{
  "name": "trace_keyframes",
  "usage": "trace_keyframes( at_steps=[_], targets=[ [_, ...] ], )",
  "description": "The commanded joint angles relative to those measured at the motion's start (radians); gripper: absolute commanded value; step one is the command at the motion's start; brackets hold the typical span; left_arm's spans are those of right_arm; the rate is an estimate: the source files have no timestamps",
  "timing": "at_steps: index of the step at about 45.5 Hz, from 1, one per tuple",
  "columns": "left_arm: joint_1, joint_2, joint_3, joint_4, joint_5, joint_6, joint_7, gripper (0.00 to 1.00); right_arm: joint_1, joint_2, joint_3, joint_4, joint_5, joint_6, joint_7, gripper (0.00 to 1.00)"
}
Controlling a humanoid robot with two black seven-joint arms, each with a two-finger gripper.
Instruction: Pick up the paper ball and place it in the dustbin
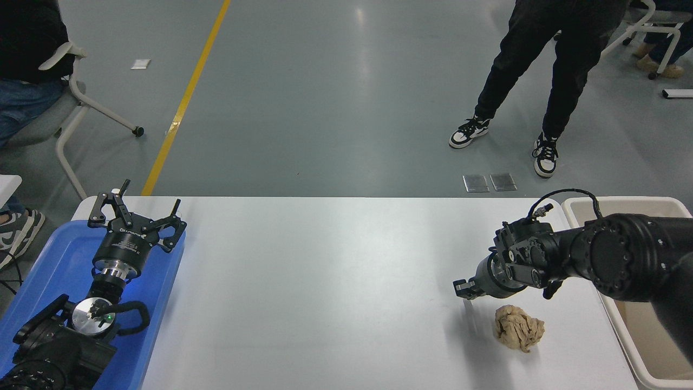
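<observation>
A white table [325, 281] fills the lower half of the head view, with grey floor beyond it.

The paper ball [518, 326] lies on the table at about 4 o'clock from the table's middle, near the right side. It is a crumpled tan wad, resting free, with nothing touching it.

The right gripper [461, 288] comes in from the right edge at 3 o'clock, its arm reaching across the bin's far left corner and pointing toward 9 o'clock. Its tip hangs above the table just at 11 o'clock of the ball, close but apart from it. Only one short finger end shows at the tip, so how far it is open cannot be told; it has hold of nothing visible.

The bin [622, 204] stands at the table's right edge, at 3 o'clock of the ball, cream-white with a rounded rim. Much of it is hidden behind the right arm; what shows of its inside floor is brownish.

The left gripper [135, 214] is parked at 8 o'clock, over a blue tray [48, 271] at the table's left edge. Its fingers are spread wide and hold nothing.

On the floor beyond, a person [541, 65] in dark trousers and black-and-white shoes stands at 1 o'clock. Another person [27, 70] sits on a chair at 10 o'clock. A yellow line [187, 97] runs along the floor at 11 o'clock.
</observation>
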Motion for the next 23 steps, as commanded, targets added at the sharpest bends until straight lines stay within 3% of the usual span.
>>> trace_keyframes(
  at_steps=[1,13,14,15,16,17,23],
  targets=[
    [0.0,0.0,0.0,0.0,0.0,0.0,0.0,0.99,0.002,0.0,-0.003,-0.001,0.028,0.003,0.0,0.0],
    [0.0,0.0,0.002,0.0,-0.001,0.0,0.0,0.99,0.037,0.0,-0.006,0.008,0.028,0.02,0.002,0.0],
    [0.0,0.0,0.002,0.0,0.0,0.0,0.0,0.99,0.046,0.0,-0.006,0.011,0.03,0.021,0.002,0.1],
    [0.0,0.0,0.002,0.0,-0.001,0.0,0.0,0.99,0.055,0.0,-0.006,0.014,0.03,0.023,0.002,0.27],
    [0.0,0.0,0.002,0.0,-0.001,0.0,0.0,0.99,0.066,0.0,-0.006,0.017,0.03,0.024,0.002,0.51],
    [0.0,0.0,0.002,0.0,-0.001,0.0,0.0,0.99,0.084,0.0,-0.005,0.025,0.03,0.028,0.002,1.0],
    [0.0,0.0,0.0,0.0,-0.001,0.0,0.0,0.99,0.216,0.0,-0.003,0.112,0.031,0.1,0.002,1.0]
  ],
)
